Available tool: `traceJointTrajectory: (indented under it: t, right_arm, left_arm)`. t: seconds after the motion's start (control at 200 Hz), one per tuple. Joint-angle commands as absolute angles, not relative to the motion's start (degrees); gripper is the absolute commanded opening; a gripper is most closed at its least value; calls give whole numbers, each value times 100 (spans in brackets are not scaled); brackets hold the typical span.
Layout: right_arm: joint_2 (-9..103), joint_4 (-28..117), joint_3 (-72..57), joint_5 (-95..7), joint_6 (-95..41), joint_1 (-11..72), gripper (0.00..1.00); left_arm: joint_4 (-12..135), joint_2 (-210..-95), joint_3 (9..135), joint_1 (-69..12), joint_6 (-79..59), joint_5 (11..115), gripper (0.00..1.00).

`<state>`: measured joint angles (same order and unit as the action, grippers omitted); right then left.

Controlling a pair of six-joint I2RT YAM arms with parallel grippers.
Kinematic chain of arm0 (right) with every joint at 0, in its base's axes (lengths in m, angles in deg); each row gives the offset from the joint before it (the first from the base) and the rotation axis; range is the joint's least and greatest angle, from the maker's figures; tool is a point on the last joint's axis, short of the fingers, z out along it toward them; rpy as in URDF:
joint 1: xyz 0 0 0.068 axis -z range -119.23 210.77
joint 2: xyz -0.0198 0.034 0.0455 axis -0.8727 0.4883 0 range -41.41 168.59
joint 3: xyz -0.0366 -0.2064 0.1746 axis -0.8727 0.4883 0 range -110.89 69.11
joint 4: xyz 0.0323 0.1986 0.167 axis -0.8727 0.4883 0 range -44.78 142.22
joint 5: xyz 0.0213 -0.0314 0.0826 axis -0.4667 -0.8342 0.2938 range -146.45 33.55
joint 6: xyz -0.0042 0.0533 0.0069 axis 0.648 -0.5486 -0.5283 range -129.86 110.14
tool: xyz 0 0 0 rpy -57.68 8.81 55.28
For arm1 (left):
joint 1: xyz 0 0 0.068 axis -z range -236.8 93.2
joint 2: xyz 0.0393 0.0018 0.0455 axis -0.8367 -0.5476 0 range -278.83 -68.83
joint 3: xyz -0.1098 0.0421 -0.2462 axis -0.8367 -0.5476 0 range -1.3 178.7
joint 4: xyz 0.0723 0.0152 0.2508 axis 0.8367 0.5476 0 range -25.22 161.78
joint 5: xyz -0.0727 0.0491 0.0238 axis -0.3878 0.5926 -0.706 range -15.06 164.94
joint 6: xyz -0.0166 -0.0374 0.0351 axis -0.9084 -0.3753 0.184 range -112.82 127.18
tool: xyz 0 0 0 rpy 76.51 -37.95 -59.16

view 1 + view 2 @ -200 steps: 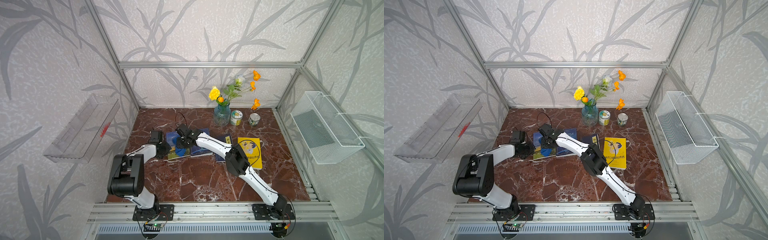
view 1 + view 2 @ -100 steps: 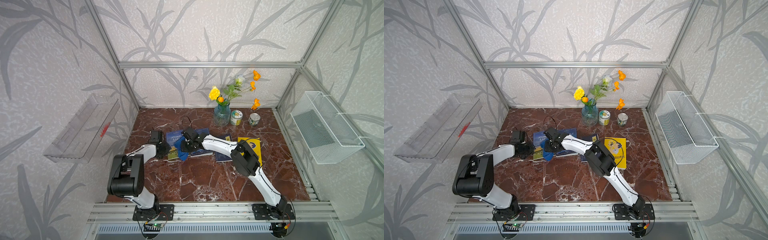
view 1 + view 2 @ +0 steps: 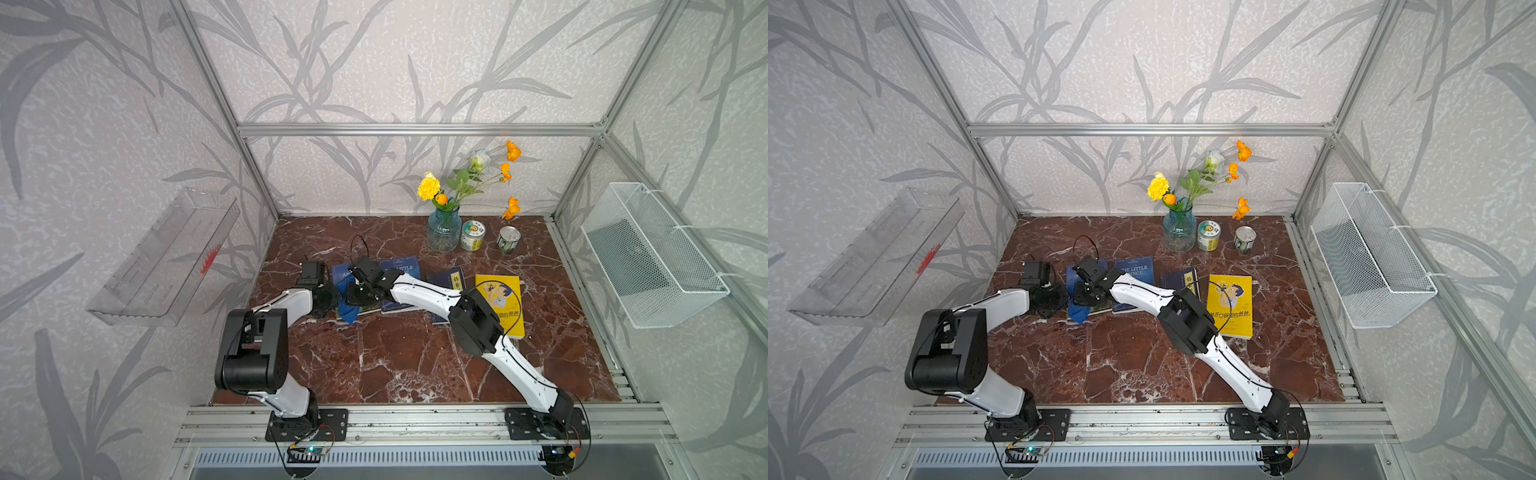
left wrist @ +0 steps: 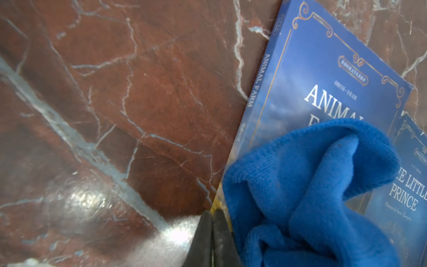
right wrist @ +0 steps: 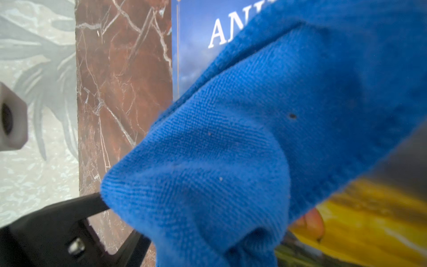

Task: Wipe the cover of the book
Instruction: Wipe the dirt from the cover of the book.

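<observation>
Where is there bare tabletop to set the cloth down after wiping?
Widest bare table: front middle, between left arm and right arm, before the books. Also back left, beside the vase. Crowded: the book row with the cloth, and the cans by the vase.

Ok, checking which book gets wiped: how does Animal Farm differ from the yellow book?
Animal Farm is blue with an English title; the yellow book shows a cartoon figure. Animal Farm has the cloth on it, gripped by the right gripper; the yellow book is bare. Animal Farm is the leftmost book, the yellow book the rightmost. Both lie flat, cover up, on the table.
</observation>
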<state>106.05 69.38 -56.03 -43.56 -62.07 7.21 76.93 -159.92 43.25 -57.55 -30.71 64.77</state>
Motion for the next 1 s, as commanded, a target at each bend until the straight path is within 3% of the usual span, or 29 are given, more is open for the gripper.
traceJointTrajectory:
  t: [0.0, 0.23, 0.46, 0.625, 0.995]
  right_arm:
    - [10807, 7843, -4707, -4415, -6282, 988, 0]
    - [10325, 7732, -3988, -4785, -6180, 1346, 0]
    - [11430, 8606, -5837, -4682, -6068, 751, 0]
    - [11986, 9346, -7022, -4714, -5951, 791, 0]
    - [11016, 8795, -5420, -4951, -5940, 1419, 0]
  left_arm:
    - [8391, -16170, 4057, -5702, -2992, 6477, 6]
    - [8389, -16169, 4061, -5703, -2973, 6494, 5]
    - [8388, -16167, 4062, -5703, -2965, 6483, 4]
    - [8383, -16164, 4053, -5699, -2965, 6490, 4]
    - [8388, -16166, 4062, -5704, -2964, 6484, 4]
